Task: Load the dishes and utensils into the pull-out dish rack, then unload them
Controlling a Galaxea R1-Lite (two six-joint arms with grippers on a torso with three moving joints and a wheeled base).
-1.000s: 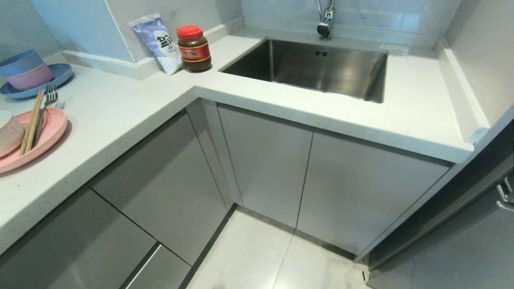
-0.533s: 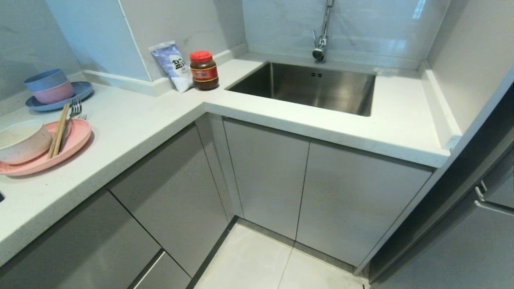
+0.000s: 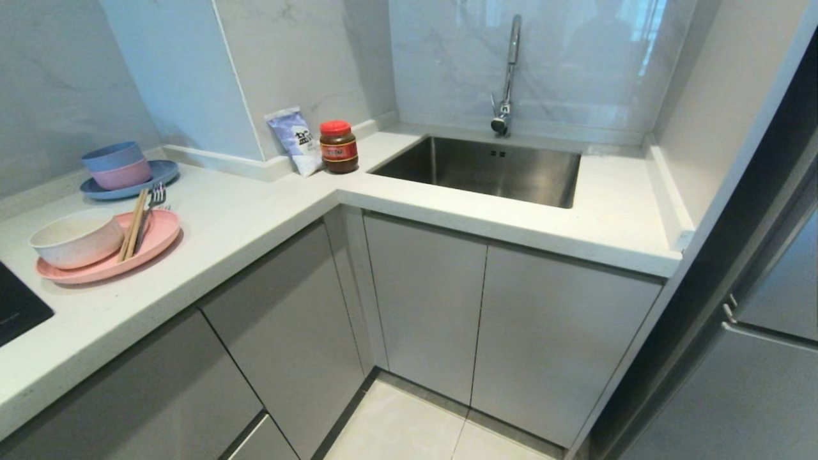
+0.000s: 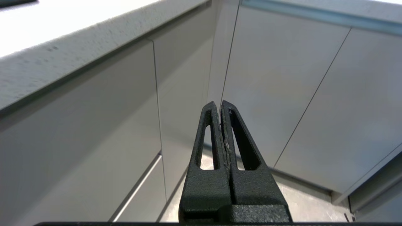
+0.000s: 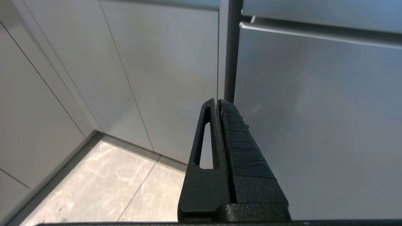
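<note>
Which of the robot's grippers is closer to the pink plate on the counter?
Probably the left. The left gripper hangs below the counter edge on the pink plate's side; the right gripper faces the steel appliance opposite.

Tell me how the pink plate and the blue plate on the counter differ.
The pink plate looks larger and sits nearer the counter's front edge; the blue plate sits farther back by the wall. The pink plate carries a cream bowl, chopsticks and a fork; the blue plate carries stacked blue and pink bowls. Both are round and lie flat on the white counter.
</note>
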